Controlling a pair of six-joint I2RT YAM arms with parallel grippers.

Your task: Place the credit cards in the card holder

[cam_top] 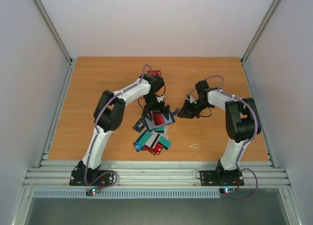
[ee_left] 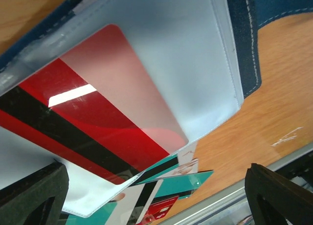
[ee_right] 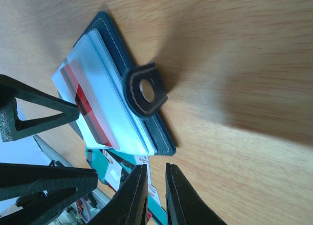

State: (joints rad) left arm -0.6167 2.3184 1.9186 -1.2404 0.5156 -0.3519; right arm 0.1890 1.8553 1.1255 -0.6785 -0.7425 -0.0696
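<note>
The red plastic card with the black magnetic stripe (ee_left: 112,122) sits only partway into a pale translucent pocket of the dark navy folding card holder (cam_top: 167,120), its striped end sticking out of the pocket mouth. The likeliest trouble is that a brush from either arm drags it out, or that the card holder, which nothing pins to the wooden table (cam_top: 98,88), skids or folds when another card is pushed in. The pile of teal, white and red cards (cam_top: 152,142) lies overlapped just beside the card holder on its near side, some seeming to run under its edge, and a pinch there could lift two at once or scatter them. The left tool (ee_left: 154,186) hangs directly above the card holder with its fingers spread to full width and nothing between them, the red card below the gap. The right tool (ee_right: 156,186) hovers just beside the card holder on its snap-tab side, fingers all but closed, gripping nothing.
</note>
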